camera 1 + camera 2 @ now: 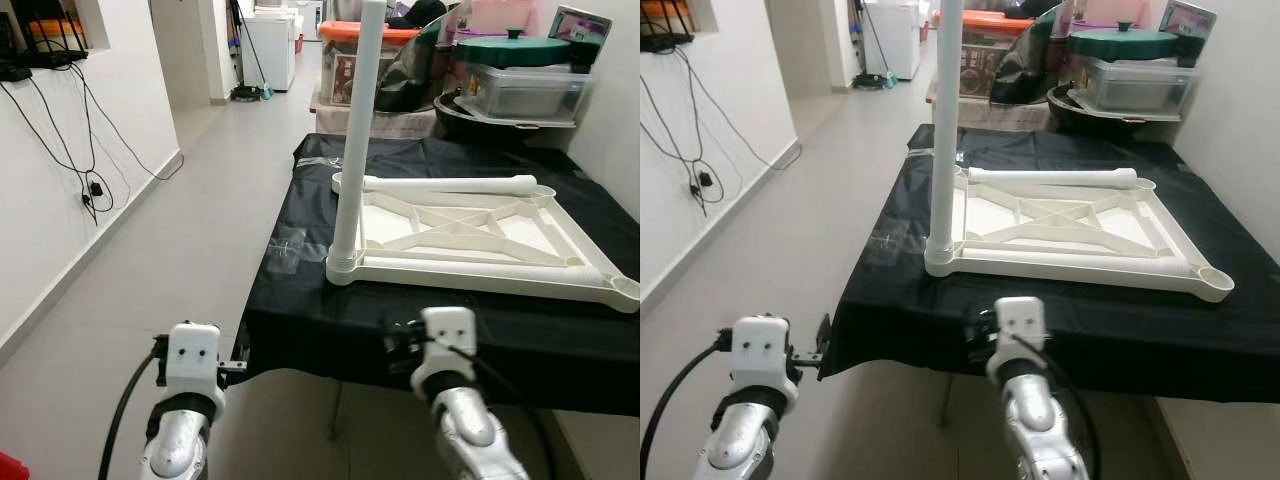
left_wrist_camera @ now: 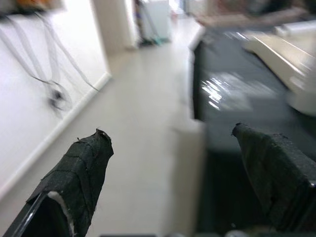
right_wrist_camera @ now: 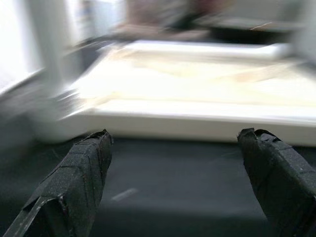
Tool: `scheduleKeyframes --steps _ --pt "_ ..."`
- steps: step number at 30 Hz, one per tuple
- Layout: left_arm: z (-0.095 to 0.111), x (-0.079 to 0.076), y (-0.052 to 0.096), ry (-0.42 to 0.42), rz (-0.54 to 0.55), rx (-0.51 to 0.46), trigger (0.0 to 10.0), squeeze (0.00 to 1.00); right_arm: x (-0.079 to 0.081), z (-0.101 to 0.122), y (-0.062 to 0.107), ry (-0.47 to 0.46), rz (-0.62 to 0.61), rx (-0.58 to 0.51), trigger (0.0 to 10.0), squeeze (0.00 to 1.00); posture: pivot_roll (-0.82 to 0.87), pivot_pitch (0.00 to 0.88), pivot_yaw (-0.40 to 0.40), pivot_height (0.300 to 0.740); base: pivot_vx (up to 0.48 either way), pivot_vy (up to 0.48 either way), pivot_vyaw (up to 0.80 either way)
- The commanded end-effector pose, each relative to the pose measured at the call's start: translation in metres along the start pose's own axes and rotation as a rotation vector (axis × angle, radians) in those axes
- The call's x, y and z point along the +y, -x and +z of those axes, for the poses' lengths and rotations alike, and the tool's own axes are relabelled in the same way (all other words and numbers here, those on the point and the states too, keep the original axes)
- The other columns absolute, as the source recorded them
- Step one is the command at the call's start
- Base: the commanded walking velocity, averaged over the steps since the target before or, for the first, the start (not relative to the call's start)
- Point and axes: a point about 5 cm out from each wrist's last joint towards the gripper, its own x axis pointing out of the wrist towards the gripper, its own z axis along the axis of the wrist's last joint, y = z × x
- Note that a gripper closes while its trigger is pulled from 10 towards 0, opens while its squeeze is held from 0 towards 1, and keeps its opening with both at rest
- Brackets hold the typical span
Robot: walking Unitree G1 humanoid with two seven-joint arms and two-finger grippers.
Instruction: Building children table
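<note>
Now one upright leg (image 1: 358,130), two loose legs (image 1: 450,185), one tabletop (image 1: 480,262).

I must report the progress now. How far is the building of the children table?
Done: one white plastic leg stands upright in a corner socket of the upside-down white plastic tabletop on the black-covered table.

In hand: nothing; the left gripper and right gripper are open and empty.

Left: two more white legs lie loose across the tabletop, and the near right corner socket is empty.
</note>
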Motion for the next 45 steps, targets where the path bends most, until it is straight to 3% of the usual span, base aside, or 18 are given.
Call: scheduleKeyframes --steps 1,3,9,14,16,19,26,28,40,43,45 --pt "0.005 0.009 -0.002 -0.011 0.041 -0.026 10.0 0.0 -0.013 -0.002 -0.002 0.011 -0.082 -0.002 10.0 0.0 0.05 0.0 -0.036 0.74 0.0 0.0 0.0" --pt "0.009 0.017 -0.008 -0.017 0.07 -0.046 10.0 0.0 -0.024 -0.001 -0.006 0.015 -0.142 -0.003 10.0 0.0 0.05 0.0 -0.034 0.74 0.0 0.0 0.0" --pt "0.019 0.035 -0.02 -0.051 0.144 -0.09 10.0 0.0 -0.036 0.005 -0.015 0.021 -0.206 -0.024 10.0 0.0 0.05 0.0 -0.033 0.74 0.0 0.0 0.0" --pt "0.021 0.04 -0.022 -0.061 0.162 -0.099 10.0 0.0 -0.039 0.007 -0.018 0.016 -0.234 -0.033 10.0 0.0 0.05 0.0 -0.034 0.74 0.0 0.0 0.0" --pt "0.023 0.049 -0.023 -0.062 0.193 -0.107 10.0 0.0 -0.054 0.011 -0.021 0.029 -0.325 -0.046 10.0 0.0 0.06 0.002 -0.032 0.74 0.0 0.0 0.0" --pt "0.023 0.053 -0.023 -0.077 0.205 -0.105 10.0 0.0 -0.059 0.012 -0.023 0.03 -0.343 -0.049 10.0 0.0 0.06 0.003 -0.034 0.74 0.0 0.0 0.0" --pt "0.023 0.055 -0.025 -0.07 0.207 -0.106 10.0 0.0 -0.056 0.012 -0.025 0.026 -0.337 -0.053 10.0 0.0 0.06 0.003 -0.033 0.74 0.0 0.0 0.0" --pt "0.019 0.054 -0.025 -0.009 0.207 -0.072 10.0 0.0 -0.054 0.012 -0.025 0.022 -0.332 -0.05 10.0 0.0 0.06 0.004 -0.033 0.74 0.0 0.0 0.0" --pt "0.018 0.052 -0.025 -0.042 0.184 -0.077 10.0 0.0 -0.051 0.01 -0.024 0.017 -0.334 -0.047 10.0 0.0 0.06 0.005 -0.033 0.74 0.0 0.0 0.0" --pt "0.017 0.053 -0.025 -0.045 0.185 -0.076 10.0 0.0 -0.059 0.008 -0.025 0.031 -0.364 -0.043 10.0 0.0 0.06 0.007 -0.034 0.74 0.0 0.0 0.0" --pt "0.016 0.058 -0.025 -0.048 0.199 -0.073 10.0 0.0 -0.075 0.006 -0.027 0.035 -0.436 -0.028 10.0 0.0 0.06 0.008 -0.032 0.74 0.249 0.0 0.0"
